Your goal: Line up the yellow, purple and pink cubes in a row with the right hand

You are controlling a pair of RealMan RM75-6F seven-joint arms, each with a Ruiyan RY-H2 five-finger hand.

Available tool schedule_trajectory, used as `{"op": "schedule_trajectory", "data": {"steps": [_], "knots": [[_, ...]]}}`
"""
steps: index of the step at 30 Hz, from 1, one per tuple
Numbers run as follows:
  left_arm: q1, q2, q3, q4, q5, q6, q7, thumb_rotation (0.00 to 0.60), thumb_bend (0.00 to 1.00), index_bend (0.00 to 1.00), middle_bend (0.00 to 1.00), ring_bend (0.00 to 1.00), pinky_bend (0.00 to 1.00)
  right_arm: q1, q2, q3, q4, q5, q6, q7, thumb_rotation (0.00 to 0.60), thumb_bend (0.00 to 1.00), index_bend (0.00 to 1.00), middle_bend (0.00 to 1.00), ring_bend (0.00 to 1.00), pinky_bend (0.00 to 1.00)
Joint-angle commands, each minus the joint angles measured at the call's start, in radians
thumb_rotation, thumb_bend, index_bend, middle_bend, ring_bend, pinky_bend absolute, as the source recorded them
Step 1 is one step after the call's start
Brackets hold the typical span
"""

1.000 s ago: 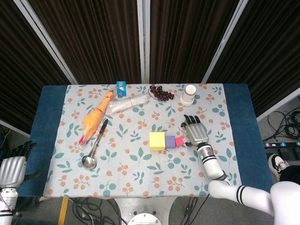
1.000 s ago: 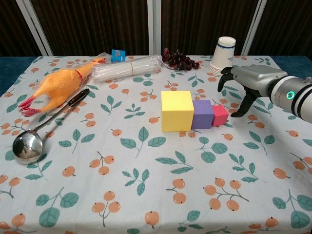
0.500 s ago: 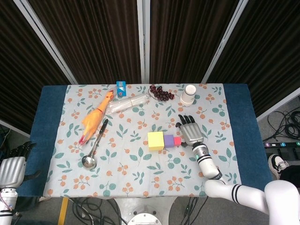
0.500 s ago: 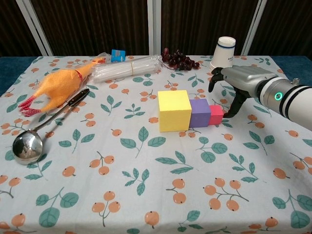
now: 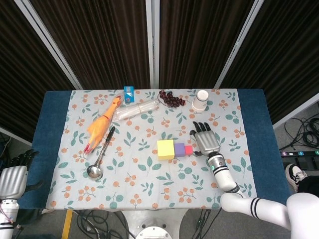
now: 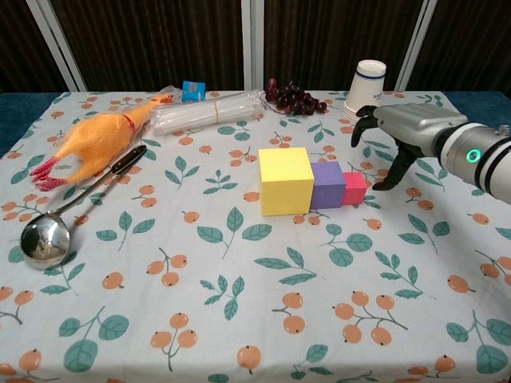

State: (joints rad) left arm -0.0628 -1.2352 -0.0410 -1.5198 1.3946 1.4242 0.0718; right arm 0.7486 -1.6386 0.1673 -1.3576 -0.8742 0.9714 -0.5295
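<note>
three cubes in a row, right hand just off the pink end

from the head view, the yellow cube (image 5: 166, 149) sits a little right of the frame's centre, with the purple cube (image 5: 180, 149) pressed against its right face and the small pink cube (image 5: 188, 150) against that one. they run left to right, largest to smallest, and look touching. the right hand (image 5: 206, 141) lies just right of the pink cube, palm down, fingers spread and holding nothing. the left hand (image 5: 13, 177) rests off the table at the lower left edge of the frame, empty, its fingers loosely apart.

from the chest view, the same row sits right of centre on the leaf-print tablecloth (image 6: 239, 319): yellow cube (image 6: 285, 180), purple cube (image 6: 327, 184), pink cube (image 6: 354, 188). the right hand (image 6: 403, 136) hovers at the right of the frame, fingers curved downward and apart, one fingertip low beside the pink cube; i can't tell whether it touches. the rubber chicken (image 6: 96, 144), spoon (image 6: 56, 227) and paper cup (image 6: 366, 86) lie well away from the row.

the cubes look like light foam blocks: stiff enough to push, easy to nudge askew. i'd judge the row essentially done. any correction is best made with a flat push on a side face, or a pinch across two opposite faces of the small pink one.
</note>
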Motion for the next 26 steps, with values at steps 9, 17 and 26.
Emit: {"op": "schedule_trajectory", "data": {"steps": [9,17,26], "knots": [[-0.013,-0.029,-0.035,0.008,-0.014,0.03,0.055,0.6,0.08,0.22,0.23,0.18,0.21,-0.233,0.329,-0.069,-0.255,-0.255,0.237,0.271,0.6,0.2,0.27,0.07,0.0,0.0],[-0.01,-0.048,-0.048,0.01,-0.02,0.056,0.075,0.6,0.08,0.22,0.23,0.18,0.21,-0.453,0.43,-0.17,-0.271,-0.416,0.473,0.434,0.6,0.2,0.08,0.01,0.0,0.0],[-0.019,-0.05,-0.046,-0.009,-0.02,0.05,0.12,0.6,0.08,0.22,0.23,0.18,0.21,-0.577,0.449,-0.208,-0.28,-0.521,0.596,0.51,0.6,0.21,0.05,0.0,0.0,0.0]]}}
